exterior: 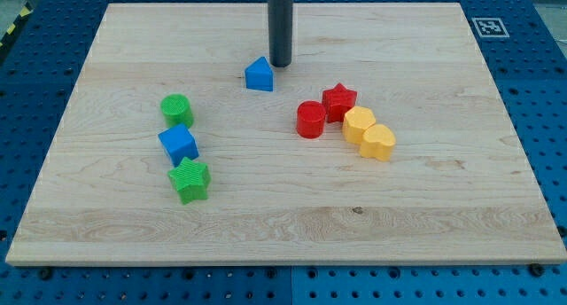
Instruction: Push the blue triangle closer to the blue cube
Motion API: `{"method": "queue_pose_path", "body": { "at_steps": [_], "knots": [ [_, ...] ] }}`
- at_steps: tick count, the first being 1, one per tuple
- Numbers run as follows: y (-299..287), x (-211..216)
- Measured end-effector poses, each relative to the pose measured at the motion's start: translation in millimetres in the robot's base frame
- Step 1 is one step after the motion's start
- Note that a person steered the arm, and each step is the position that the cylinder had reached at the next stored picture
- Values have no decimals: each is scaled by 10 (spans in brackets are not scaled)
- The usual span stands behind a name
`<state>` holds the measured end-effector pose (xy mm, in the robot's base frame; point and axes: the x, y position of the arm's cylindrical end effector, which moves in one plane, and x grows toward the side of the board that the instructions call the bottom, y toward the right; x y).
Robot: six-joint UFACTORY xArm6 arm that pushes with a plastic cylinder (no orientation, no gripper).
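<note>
My tip [280,65] rests on the counter [425,216] just beside the blue triangle [260,74], at its upper-right corner. The end effector is a bare rod with nothing to spread or pinch. The triangle's peak points toward the view's top. The blue cube [179,144] sits well apart, lower left, between 2 green blocks.

My tip [280,65] stands just right of the triangle [260,74].

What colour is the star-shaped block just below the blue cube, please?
Green; the star-shaped block shows clearly in the camera view.
</note>
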<state>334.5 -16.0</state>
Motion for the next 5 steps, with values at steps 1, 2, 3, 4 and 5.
{"method": "queue_pose_path", "body": {
  "at_steps": [1, 2, 3, 4, 5],
  "knots": [
    [-259, 187],
    [-484, 307],
    [-484, 465],
    [-540, 596],
    [-779, 727]
  ]
}}
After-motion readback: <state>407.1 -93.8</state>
